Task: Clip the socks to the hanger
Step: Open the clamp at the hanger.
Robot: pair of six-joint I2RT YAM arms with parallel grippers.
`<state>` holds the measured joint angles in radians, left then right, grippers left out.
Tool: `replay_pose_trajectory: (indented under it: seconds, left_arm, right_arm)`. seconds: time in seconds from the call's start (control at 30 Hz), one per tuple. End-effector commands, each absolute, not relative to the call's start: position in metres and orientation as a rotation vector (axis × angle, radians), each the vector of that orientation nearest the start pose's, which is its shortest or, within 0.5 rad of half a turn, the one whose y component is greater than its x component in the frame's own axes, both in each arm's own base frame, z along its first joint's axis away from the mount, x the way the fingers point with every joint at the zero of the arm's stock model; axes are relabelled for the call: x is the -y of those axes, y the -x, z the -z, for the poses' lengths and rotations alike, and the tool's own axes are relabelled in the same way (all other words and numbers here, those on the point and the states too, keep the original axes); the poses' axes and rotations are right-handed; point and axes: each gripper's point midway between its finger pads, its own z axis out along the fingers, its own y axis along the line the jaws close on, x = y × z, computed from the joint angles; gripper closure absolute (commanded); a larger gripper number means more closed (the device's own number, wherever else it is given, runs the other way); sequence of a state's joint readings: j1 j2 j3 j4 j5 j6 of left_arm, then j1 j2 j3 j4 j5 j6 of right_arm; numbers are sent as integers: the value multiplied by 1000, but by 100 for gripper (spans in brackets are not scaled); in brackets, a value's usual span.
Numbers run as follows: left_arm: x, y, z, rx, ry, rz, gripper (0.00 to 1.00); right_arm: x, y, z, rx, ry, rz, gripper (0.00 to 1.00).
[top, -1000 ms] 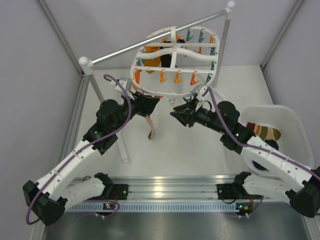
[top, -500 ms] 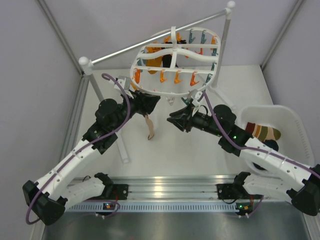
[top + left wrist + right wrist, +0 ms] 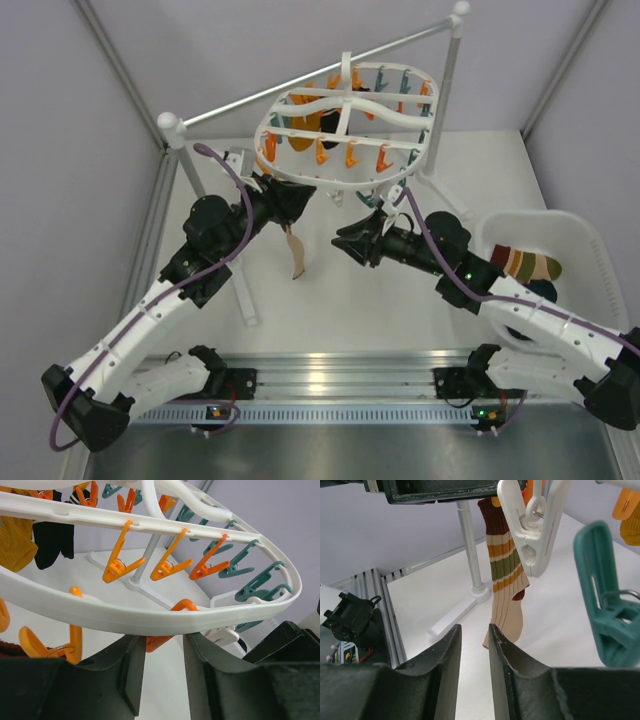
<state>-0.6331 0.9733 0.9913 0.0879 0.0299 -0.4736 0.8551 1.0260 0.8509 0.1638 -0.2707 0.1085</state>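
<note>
Left gripper (image 3: pixel 164 652): jaws part-open, straddling an orange peg (image 3: pixel 161 641) with a gap on one side; hanger (image 3: pixel 125 617) rim just above its fingertips; right gripper (image 3: pixel 475 640) a narrow slit apart, empty; white peg (image 3: pixel 535 530) above-right of it; striped sock (image 3: pixel 506 575) hangs ahead, its top under the left gripper.

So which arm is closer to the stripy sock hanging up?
Left. Its end effector is just above the top of the sock. The right end effector is off to the sock's right, with a clear gap between them.
</note>
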Motion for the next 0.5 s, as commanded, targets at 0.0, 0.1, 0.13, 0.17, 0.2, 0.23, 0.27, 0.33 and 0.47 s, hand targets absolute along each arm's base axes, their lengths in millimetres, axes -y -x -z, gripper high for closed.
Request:
replay_pose_trajectory:
  seconds: [0.0, 0.1, 0.13, 0.17, 0.2, 0.23, 0.27, 0.33, 0.47]
  left_arm:
    - [234, -279, -418, -1448, -120, 948, 62]
    - [238, -274, -416, -1453, -131, 988, 71]
    - [238, -273, -416, -1453, -127, 995, 73]
    - [239, -272, -415, -1455, -130, 1004, 73]
    - [240, -271, -414, -1463, -129, 1020, 74]
    - [241, -270, -412, -1476, -129, 1023, 73]
    - [241, -270, -410, -1481, -130, 1025, 74]
    - [240, -269, -409, -1486, -135, 1020, 78]
    - [239, -267, -402, -1508, -143, 1012, 94]
  right_arm:
    - [-325, -205, -338, -1365, 796, -989, 71]
    - [-327, -206, -343, -1334, 799, -989, 68]
    - [-328, -207, -347, -1318, 795, -990, 68]
    - [-329, -208, -348, -1313, 793, -988, 68]
    - [-331, -209, -349, -1313, 793, -990, 68]
    - [-331, -210, -350, -1312, 792, -992, 68]
    - [-333, -210, -350, -1314, 794, -995, 68]
    - [-332, -211, -350, -1314, 786, -994, 68]
    - [-330, -218, -359, -1304, 729, -981, 67]
